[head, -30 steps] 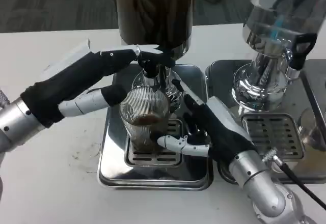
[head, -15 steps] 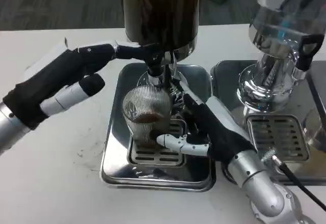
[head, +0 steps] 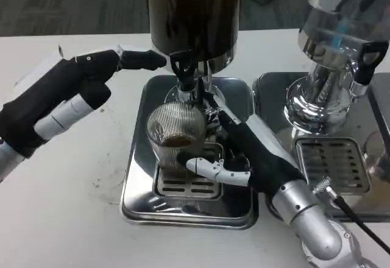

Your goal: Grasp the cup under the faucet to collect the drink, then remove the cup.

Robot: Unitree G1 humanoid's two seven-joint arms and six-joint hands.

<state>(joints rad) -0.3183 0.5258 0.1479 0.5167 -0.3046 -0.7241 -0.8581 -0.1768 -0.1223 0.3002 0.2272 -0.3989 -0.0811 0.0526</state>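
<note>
Head view: ribbed glass cup (head: 175,135) sits on the drip-tray grate (head: 186,186) directly under the black faucet (head: 184,68) of the dark drink dispenser (head: 194,13), some brown liquid at its bottom. Right hand (head: 244,155) stands open around the cup, thumb across the front. Left hand (head: 64,94) hovers left of the faucet, fingers apart, holding nothing.

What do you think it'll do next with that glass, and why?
Probably the right hand lifts the cup off the drip tray and draws it away from the faucet. The cup holds some dark drink, and the left hand hangs clear of the tap handle.
</note>
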